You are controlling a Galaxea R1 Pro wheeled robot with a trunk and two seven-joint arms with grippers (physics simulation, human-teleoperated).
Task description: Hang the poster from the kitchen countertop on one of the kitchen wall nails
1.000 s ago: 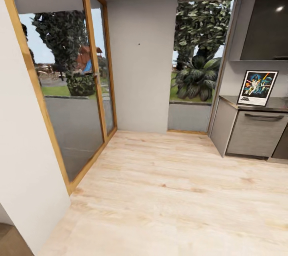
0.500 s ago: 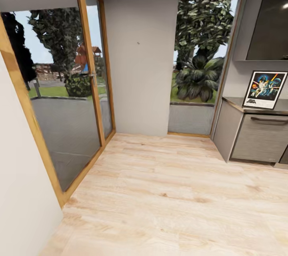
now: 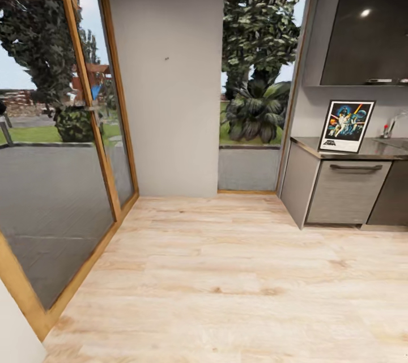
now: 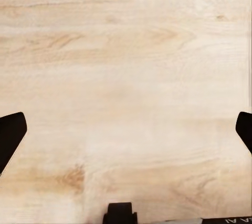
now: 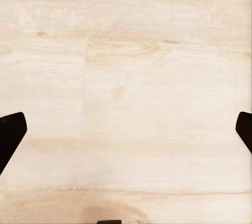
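We were on our way across the pale wooden floor [image 3: 226,272], so neither arm had work yet. The left gripper [image 4: 126,129] and the right gripper [image 5: 126,129] both pointed down at the boards, fingers spread wide and holding nothing, presumably kept ready for the pickup. The poster [image 3: 347,126] stood upright on the kitchen countertop [image 3: 306,144], seemingly propped against the wall behind it, which would leave its frame edges free to grasp. 1 wall nail [image 3: 166,59] showed as a small dark dot on the grey wall between the glass door [image 3: 62,142] and the window [image 3: 258,68], well apart from the poster.
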